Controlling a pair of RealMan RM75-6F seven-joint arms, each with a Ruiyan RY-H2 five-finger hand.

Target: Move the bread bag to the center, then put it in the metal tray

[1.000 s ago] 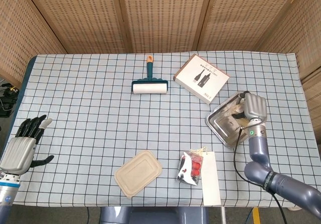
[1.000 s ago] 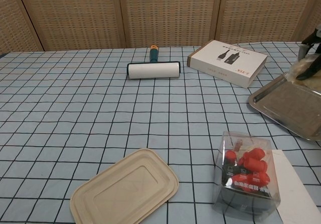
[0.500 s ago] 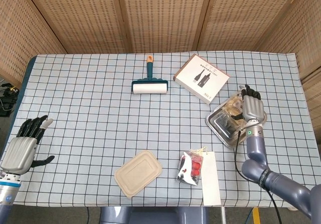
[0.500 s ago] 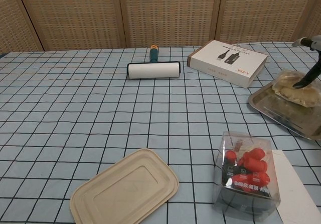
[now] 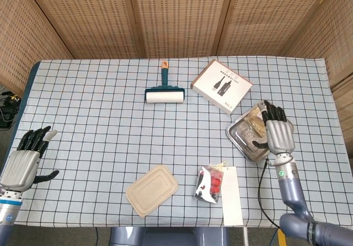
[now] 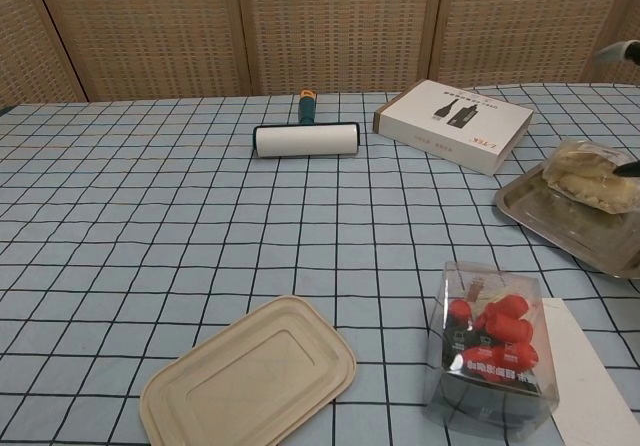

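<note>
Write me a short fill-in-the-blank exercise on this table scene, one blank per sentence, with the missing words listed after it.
1. The bread bag lies inside the metal ____.
2. The lint roller has a white roll and an ____ tip on its handle.
3. The clear pack of red items lies partly on a white ____.
4. The left hand holds ____.

Missing words: tray; orange; sheet; nothing

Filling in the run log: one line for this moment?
bread bag in metal tray | right hand open above tray | left hand open, idle
</note>
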